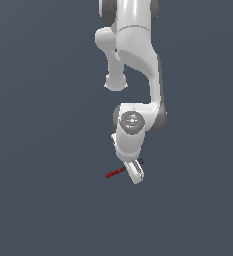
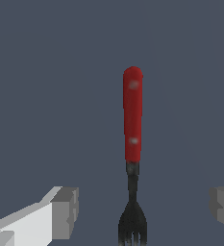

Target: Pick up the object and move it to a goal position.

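Tool [image 2: 142, 211] stood apart, one pad [image 2: 65, 211] each side of the fork's black tines, nothing clamped; that straddle suited closing across the thin neck; fork [image 2: 132, 144] lay flat on the surface [image 2: 36, 72], red handle pointing away; exterior view probably showed the tool low over its dark end.

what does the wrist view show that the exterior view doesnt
Only the wrist view shows that the black end of the red-handled fork is a set of tines, lying between two wide-apart grey fingers, untouched. Only the exterior view shows the white Panda arm reaching down, with the fork sticking out toward that view's left. Both show the fork on the plain dark grey floor and the gripper low over its black end.
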